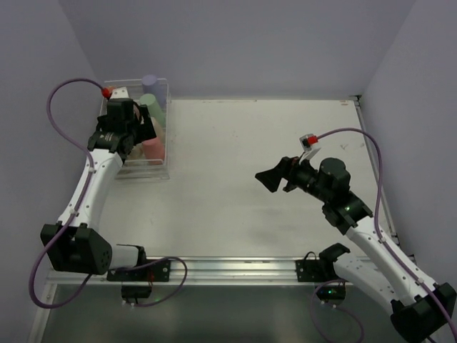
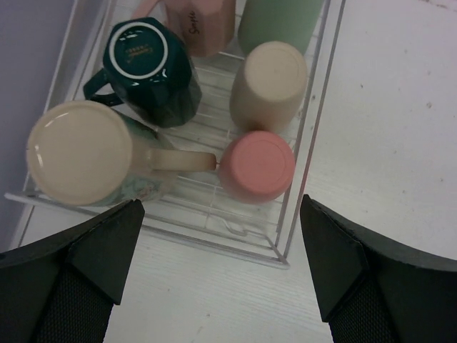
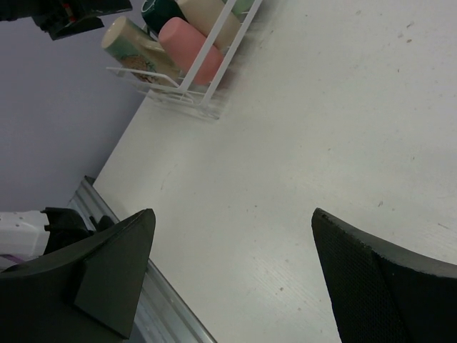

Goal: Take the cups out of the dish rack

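Note:
The dish rack (image 2: 214, 239) stands at the table's far left (image 1: 168, 153). In the left wrist view it holds upside-down cups: a dark green mug (image 2: 150, 68), a cream mug (image 2: 82, 153), a pink tumbler (image 2: 257, 166), a beige tumbler (image 2: 270, 86), a green tumbler (image 2: 282, 21) and a pink mug (image 2: 203, 25). A purple tumbler (image 1: 150, 82) shows at the rack's far end. My left gripper (image 2: 221, 204) is open and empty, hovering above the rack's near end (image 1: 145, 128). My right gripper (image 1: 270, 179) is open and empty above mid-table (image 3: 232, 212).
The rack (image 3: 200, 107) sits near the left wall, with the pink tumbler (image 3: 189, 46) and cream mug (image 3: 132, 46) at its near end. A metal rail (image 1: 228, 266) runs along the table's near edge. Bare white tabletop (image 1: 235, 143) lies between the rack and my right arm.

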Robot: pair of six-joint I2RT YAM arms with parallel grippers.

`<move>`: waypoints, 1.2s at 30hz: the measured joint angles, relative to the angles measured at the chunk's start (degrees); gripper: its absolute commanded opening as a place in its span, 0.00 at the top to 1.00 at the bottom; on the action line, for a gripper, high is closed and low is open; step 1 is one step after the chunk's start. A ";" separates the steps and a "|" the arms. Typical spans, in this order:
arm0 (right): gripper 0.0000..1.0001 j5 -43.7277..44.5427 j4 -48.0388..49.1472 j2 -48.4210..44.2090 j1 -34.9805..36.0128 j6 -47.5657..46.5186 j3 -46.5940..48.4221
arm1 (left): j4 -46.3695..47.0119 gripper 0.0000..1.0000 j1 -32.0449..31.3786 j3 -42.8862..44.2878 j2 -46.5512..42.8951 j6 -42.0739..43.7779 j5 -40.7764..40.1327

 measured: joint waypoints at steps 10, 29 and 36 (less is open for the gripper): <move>0.07 0.07 1.77 1.64 0.79 -0.44 -1.68 | 5.09 0.02 -0.35 -1.68 5.31 -0.39 5.33; 0.07 0.07 3.04 2.34 1.33 -0.59 -1.97 | 10.36 0.16 -1.05 -2.27 16.61 0.59 3.56; 0.07 0.02 3.04 2.34 1.36 -0.59 -1.97 | 11.78 0.30 -1.05 -2.93 18.14 0.59 3.32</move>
